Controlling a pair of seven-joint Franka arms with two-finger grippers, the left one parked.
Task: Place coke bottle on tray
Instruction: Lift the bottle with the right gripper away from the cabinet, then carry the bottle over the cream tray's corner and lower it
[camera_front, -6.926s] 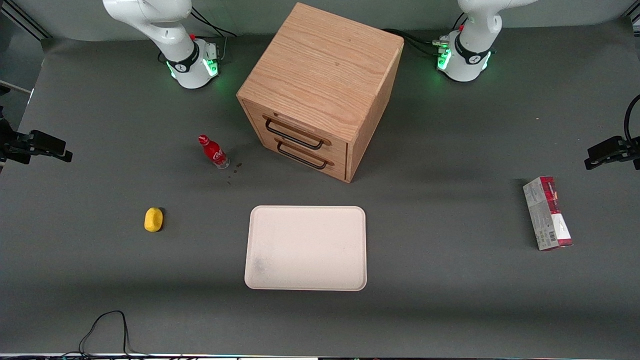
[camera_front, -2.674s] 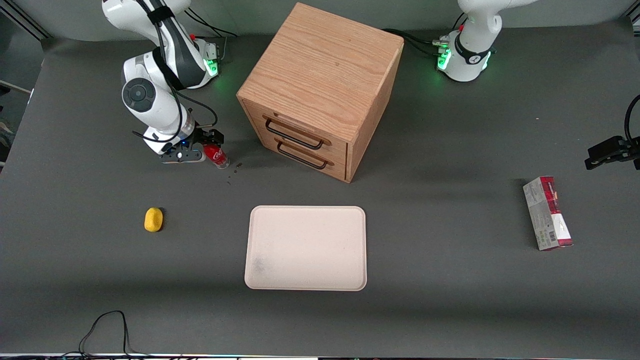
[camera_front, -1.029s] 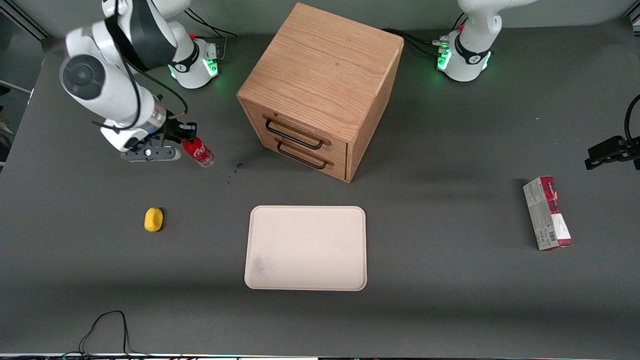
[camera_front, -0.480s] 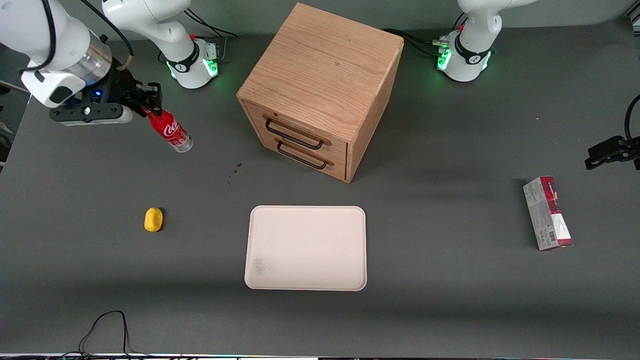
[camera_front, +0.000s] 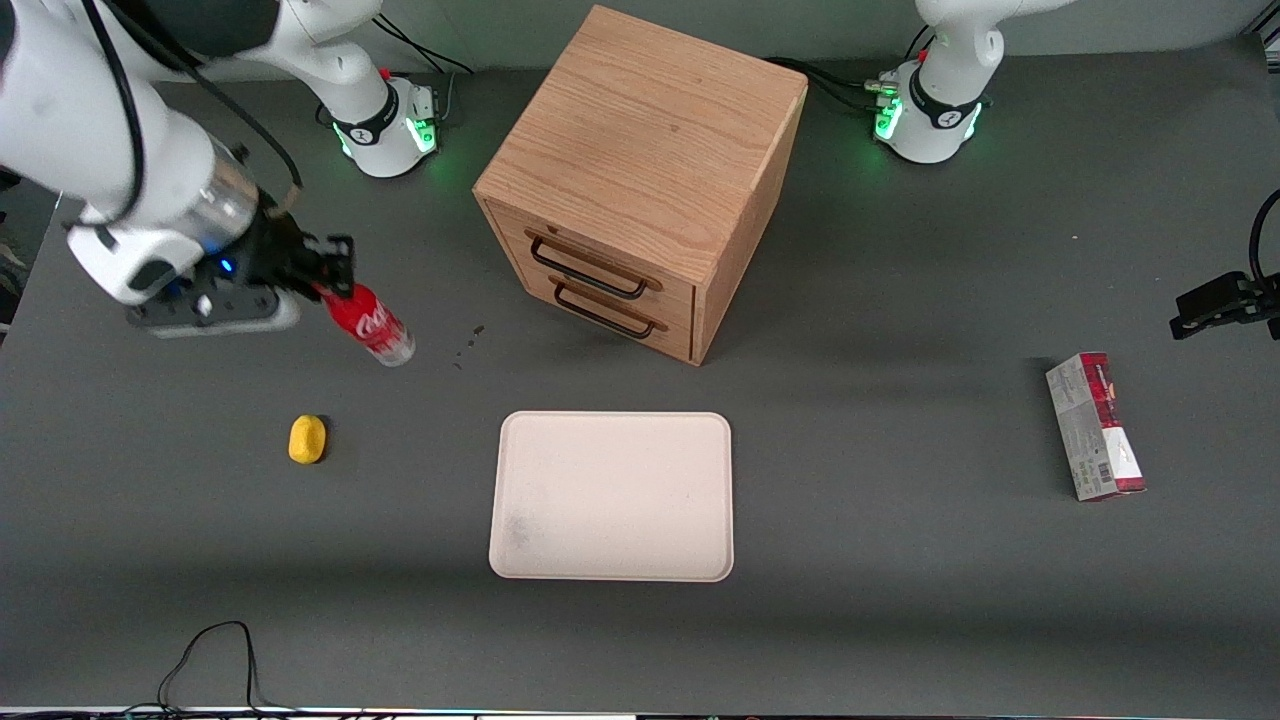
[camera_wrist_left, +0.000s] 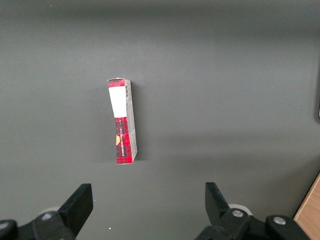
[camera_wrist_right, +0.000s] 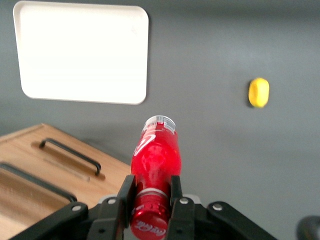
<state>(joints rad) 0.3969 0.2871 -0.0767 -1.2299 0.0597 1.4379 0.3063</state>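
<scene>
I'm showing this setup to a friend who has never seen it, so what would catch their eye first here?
Probably the red coke bottle, held by its neck in the gripper above the table, toward the working arm's end. Next, the big wooden drawer cabinet mid-table, with the cream tray lying bare nearer the front camera. A small yellow object also stands out on the dark surface.

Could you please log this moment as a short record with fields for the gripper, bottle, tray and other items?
gripper: right arm's gripper, shut on the bottle's neck, raised above the table at the working arm's end
coke bottle: held, off the table
tray: bare, nearer the front camera than the cabinet
wooden drawer cabinet: both drawers shut
yellow object: on the table
carton: toward the parked arm's end
</scene>
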